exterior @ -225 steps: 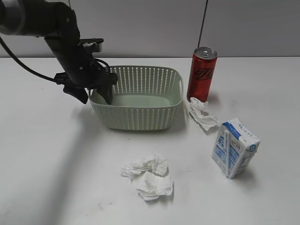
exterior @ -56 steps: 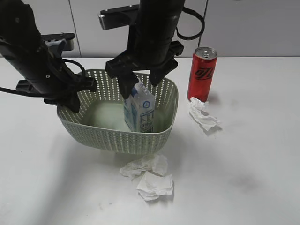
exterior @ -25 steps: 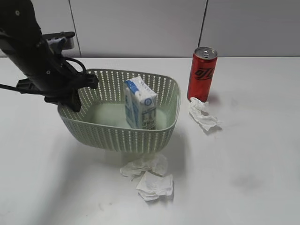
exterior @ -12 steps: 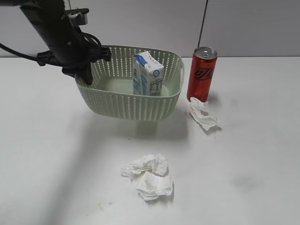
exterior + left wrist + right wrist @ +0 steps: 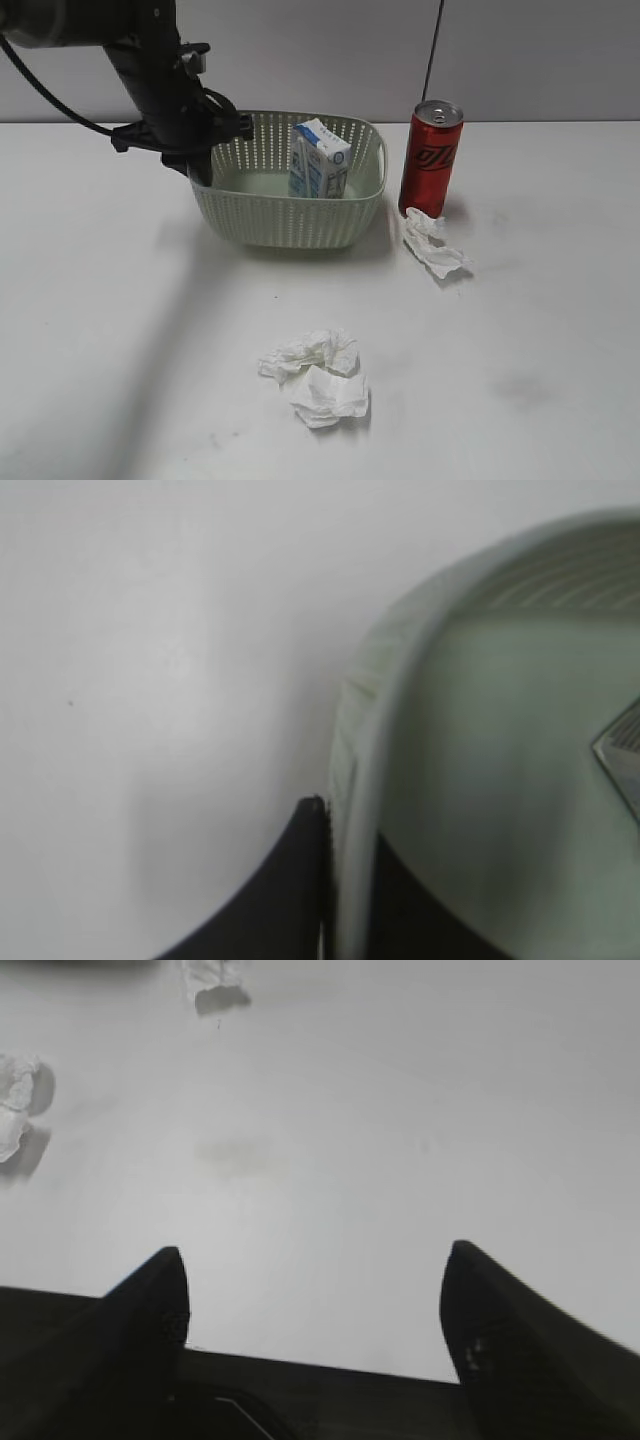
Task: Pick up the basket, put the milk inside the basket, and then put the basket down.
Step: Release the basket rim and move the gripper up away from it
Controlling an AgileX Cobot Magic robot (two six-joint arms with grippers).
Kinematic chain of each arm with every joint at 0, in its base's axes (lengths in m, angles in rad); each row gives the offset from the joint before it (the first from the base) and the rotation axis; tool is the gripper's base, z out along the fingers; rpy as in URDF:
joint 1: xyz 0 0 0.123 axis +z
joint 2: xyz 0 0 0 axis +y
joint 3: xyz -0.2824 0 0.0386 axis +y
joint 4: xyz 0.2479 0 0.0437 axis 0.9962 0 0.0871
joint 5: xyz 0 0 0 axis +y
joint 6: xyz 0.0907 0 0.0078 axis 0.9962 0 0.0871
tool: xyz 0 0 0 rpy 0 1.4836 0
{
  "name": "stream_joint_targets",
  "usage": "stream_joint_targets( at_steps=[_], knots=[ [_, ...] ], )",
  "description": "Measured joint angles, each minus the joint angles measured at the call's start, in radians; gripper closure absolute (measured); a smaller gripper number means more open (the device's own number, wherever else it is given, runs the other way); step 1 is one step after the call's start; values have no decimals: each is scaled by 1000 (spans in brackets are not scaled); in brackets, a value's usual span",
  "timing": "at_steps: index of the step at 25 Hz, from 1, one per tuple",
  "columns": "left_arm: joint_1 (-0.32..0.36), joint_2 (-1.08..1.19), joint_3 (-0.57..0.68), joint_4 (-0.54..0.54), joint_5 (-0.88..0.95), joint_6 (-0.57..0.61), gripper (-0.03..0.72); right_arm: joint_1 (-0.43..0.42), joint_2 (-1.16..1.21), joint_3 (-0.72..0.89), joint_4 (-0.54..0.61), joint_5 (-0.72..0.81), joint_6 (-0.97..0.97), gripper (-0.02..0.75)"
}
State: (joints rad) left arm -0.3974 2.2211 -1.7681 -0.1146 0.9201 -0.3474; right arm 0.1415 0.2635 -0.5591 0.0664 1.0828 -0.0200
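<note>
End effector (image 5: 197,165) clamped on basket (image 5: 290,215) rim

L pincer (image 5: 196,160) clamped on basket (image 5: 290,215) rim; R pincer (image 5: 312,1305) wide apart, nothing held.

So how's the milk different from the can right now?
The milk is a blue-and-white boxy carton; the can is a red cylinder. The milk stands inside the basket; the can stands on the table, just right of the basket. The can's top sits higher than the milk's. Both are upright, and no gripper touches either.
</note>
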Motion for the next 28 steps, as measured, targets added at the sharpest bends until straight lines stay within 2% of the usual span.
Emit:
stream_joint_targets(
  at_steps=[12,15,18,21,23,25,28],
  knots=[
    [17,25,-2,-17,-34,-9,680,0,-202,52,1,-33,-29,146],
    [17,25,-4,-19,-41,-11,644,0,-236,52,1,-33,-29,146],
    [18,25,-10,-27,-49,-15,485,0,-241,52,1,-33,-29,146],
    [18,20,-10,-28,-38,-16,210,0,-242,52,1,-33,-29,146],
    [18,0,-10,-21,-24,-16,82,0,-242,52,1,-33,-29,146],
    [18,-33,-10,-13,-14,-5,28,0,-242,52,1,-33,-29,146],
    [27,-103,-10,-7,-3,32,1,0,-242,52,1,-33,-29,146]
  ],
)
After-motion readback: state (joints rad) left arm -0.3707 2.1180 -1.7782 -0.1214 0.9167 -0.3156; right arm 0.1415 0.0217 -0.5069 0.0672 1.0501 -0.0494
